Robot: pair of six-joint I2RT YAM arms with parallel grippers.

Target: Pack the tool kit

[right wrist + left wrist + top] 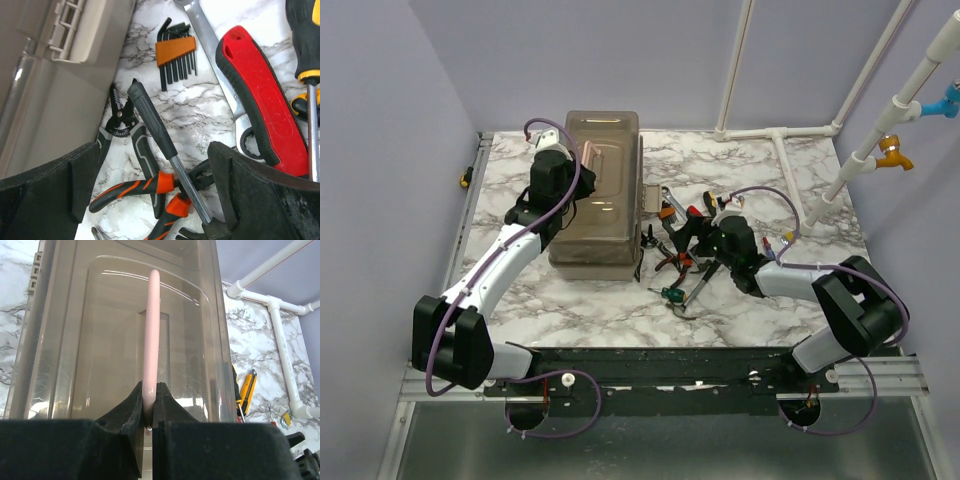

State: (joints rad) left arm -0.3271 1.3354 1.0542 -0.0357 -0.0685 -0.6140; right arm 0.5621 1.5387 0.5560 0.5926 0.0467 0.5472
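- The left gripper [149,407] is pinching nearly shut on the pink handle [151,335] of the toolbox [597,195], which is sitting left of centre on the marble table [580,300], apparently with its lid down.
- The right gripper [155,182] is hanging wide open and empty over the loose tools.
- The red knife [262,95], orange pliers [130,192], hex keys [176,55] and a black-handled tool [155,120] are lying outside, just right of the box, so packing seems barely begun.
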